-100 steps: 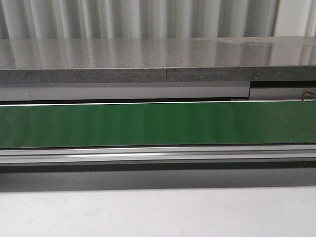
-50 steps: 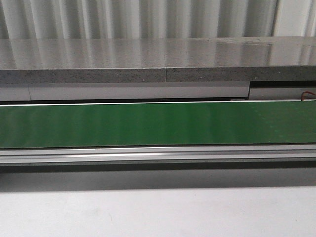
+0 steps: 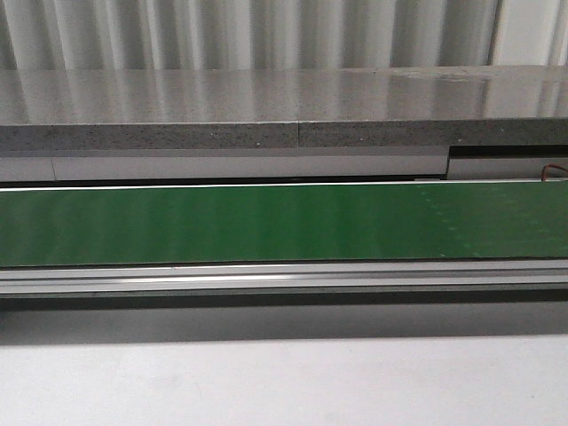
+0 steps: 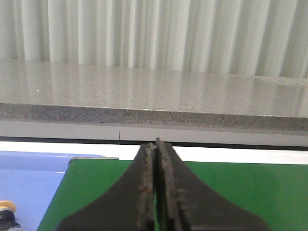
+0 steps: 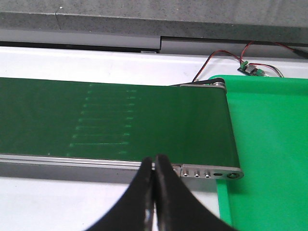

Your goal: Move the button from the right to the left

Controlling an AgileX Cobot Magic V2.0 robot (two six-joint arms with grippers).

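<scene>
Button barely shows: just a sliver of yellow head over a dark collar at the very edge of the left wrist view, sitting on a light blue tray right beside the left end of the green conveyor belt. Can't tell if that's the one to move or one already dropped off. Nothing is riding on the belt in the front view, and the bright green tray past the belt's right end looks bare in the part I can see.

Left gripper has its jaws pressed fully together, holding nothing. Right gripper is the same, jaws closed and empty, hovering over the belt's near rail by the right end.

My guess is this is a wait-and-get-ready step. To do it well, spread the right jaws before coming down, and line them up across the boxy block rather than the round head.
</scene>
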